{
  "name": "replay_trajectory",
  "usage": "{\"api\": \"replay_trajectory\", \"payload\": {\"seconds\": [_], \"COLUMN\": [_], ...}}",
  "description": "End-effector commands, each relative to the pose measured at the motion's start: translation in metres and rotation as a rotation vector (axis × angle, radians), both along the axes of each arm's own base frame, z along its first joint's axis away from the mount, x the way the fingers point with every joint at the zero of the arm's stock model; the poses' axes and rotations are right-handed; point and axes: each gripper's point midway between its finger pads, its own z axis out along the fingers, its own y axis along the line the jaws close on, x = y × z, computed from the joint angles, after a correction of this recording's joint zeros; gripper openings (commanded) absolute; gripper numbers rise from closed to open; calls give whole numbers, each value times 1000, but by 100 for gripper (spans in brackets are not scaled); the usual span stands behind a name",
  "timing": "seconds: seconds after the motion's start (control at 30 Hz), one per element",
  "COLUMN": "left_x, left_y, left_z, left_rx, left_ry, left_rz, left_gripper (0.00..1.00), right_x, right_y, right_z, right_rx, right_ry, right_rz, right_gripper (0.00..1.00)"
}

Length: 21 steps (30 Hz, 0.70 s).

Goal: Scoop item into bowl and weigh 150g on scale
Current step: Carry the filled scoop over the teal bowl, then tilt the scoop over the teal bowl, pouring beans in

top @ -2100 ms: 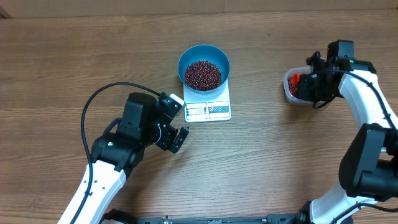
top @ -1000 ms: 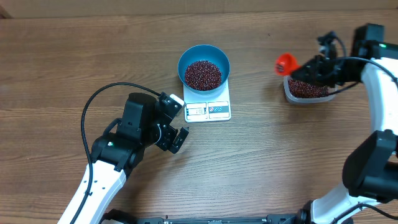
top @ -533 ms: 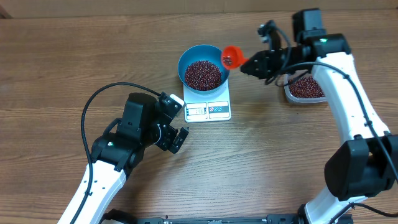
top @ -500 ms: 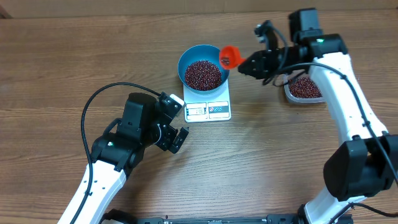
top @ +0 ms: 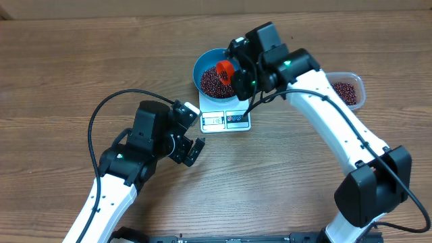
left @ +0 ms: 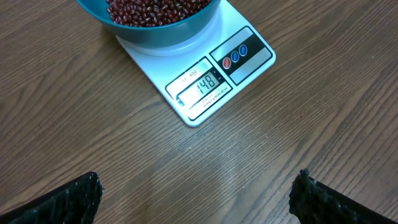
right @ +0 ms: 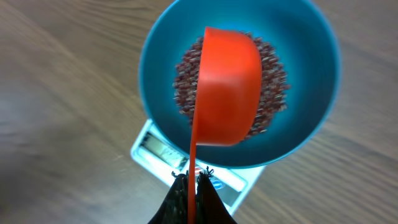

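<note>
Overhead: the right gripper [top: 234, 75] is clamped on the red scoop [top: 225, 69], now above the beans [top: 212, 82] in the blue bowl [top: 201, 64] on the scale [top: 226, 120]; a moment ago it hung at the rim. The left gripper [top: 194, 150] gapes, empty and unmoved.
Left wrist: the display [left: 204, 83] reads 148.
Right wrist: the scoop is tipped over the bowl.

Bright, even lighting; soft shadows. Right wrist view: table [right: 50, 74] and beans [right: 277, 87] motion-blurred, orange scoop [right: 227, 87] sharp. Left wrist view: sharp, faint sheen on table at 6 o'clock.
</note>
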Motion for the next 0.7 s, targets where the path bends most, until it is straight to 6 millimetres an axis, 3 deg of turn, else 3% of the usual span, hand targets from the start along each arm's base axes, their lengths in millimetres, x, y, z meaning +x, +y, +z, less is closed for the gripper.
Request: {"api": "replay_trajectory", "payload": {"seconds": [0.0,0.67], "left_x": [-2,-2], "left_y": [-1,-1], "left_z": [-5,-5], "left_rx": [10,10], "left_ry": [6,6], "left_rz": [-25,-25], "left_gripper": [100,99], "right_x": [18,21], "right_y": [-11,-5], "right_z": [18,23], "right_rx": [-125,-201], "right_ry": [-141,-222], "right_rz": [-77,-83], "right_gripper": [4,4]}}
